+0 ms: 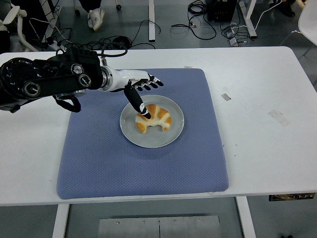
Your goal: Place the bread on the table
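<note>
Tabletop [257,148]: big white surface, takes up most of the view. The plate is my landmark for everything below.

Mat [99,163]: blue-grey padded square lying flat on the tabletop, the plate sits on it a bit above the mat's middle.

Left arm [44,82]: chunky black thing coming in from the left, up and to the left of the plate, with a white wrist section closest to the plate.

Plate [156,140]: round, light grey, flat on the mat.

Bread [157,118]: a croissant, golden with pale stripes, curved ends pointing toward the near edge, lying right on the plate, slightly to the far side of its centre.

Robot hand [139,91]: the left one, just over the plate's far-left rim. Fingers are spread out, nothing in them. Four fingertips [152,82] fan out beyond the plate's far edge, while the thumb points down toward the left end of the bread and its tip looks like it's at or just above the crust; can't tell for sure if it's actually touching.

Tape bits [278,117]: a couple of small greyish strips stuck on the tabletop well to the right of the plate, off the mat.

Floor stuff [198,20]: cables beyond the far edge of the tabletop, way past the plate.
</note>
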Controlling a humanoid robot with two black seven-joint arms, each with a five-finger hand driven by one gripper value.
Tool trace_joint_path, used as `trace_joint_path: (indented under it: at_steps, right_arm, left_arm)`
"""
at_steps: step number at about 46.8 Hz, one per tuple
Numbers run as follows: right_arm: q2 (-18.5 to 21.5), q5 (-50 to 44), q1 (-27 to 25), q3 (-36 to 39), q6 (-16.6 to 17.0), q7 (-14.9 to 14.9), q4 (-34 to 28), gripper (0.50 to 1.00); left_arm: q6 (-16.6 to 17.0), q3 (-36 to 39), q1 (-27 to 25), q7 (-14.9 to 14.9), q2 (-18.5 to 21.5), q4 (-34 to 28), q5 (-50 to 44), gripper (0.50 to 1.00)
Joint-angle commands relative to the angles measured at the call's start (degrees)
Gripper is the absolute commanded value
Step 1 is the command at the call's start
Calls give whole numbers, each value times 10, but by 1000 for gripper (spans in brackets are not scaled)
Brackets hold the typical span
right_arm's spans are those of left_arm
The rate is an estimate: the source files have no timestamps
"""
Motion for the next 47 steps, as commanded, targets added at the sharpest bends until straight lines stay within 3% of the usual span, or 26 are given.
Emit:
trace_joint_path:
  at_steps: [1,28,47]
  right_arm:
    - [0,0,0,0,0,0,0,1000]
    - [0,0,0,0,0,0,0,1000]
    - [0,0,0,0,0,0,0,1000]
  left_arm:
    - [2,1,-1,0,-3,-1,0,975]
    - [25,4,18,1,-27,-5,31,972]
    - [28,4,21,19,-38,-4,45,934]
